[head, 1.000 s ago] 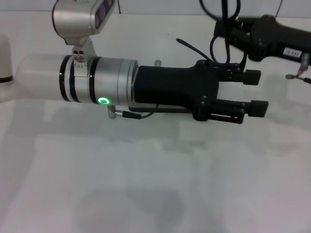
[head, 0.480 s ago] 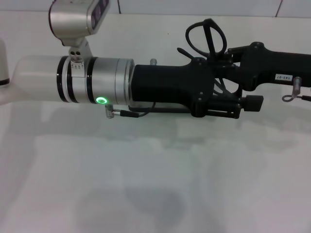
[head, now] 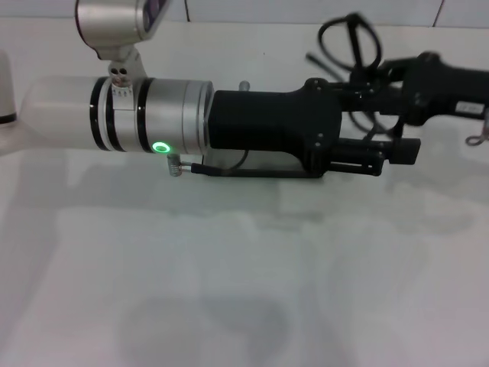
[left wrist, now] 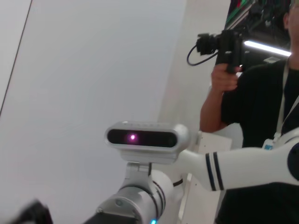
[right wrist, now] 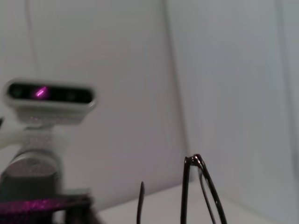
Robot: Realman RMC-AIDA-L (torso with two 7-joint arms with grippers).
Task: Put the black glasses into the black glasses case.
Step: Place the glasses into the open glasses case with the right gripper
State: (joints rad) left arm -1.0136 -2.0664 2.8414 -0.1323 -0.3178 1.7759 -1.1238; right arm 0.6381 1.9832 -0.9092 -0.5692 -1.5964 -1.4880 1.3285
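In the head view the black glasses (head: 350,38) stand upright above the white table, and my right gripper (head: 368,79) is shut on their lower part, reaching in from the right. The right wrist view shows a rim and one temple tip of the glasses (right wrist: 204,189) close up. My left gripper (head: 400,128) lies level, pointing right, close to the right gripper. Its near finger (head: 403,151) stands well off the gripper's axis, so it looks open, while the far finger is hidden behind the right arm. The black glasses case is mostly hidden under the left gripper.
The white table (head: 229,290) spreads in front of both arms. A thin cable with a small ring (head: 478,138) hangs from the right arm. In the left wrist view a person holding a camera (left wrist: 224,46) stands behind the right arm's wrist camera (left wrist: 142,137).
My right gripper came in leftward with the glasses until it overlapped the left gripper's fingers, then both drifted slightly right. The left arm rose a little.
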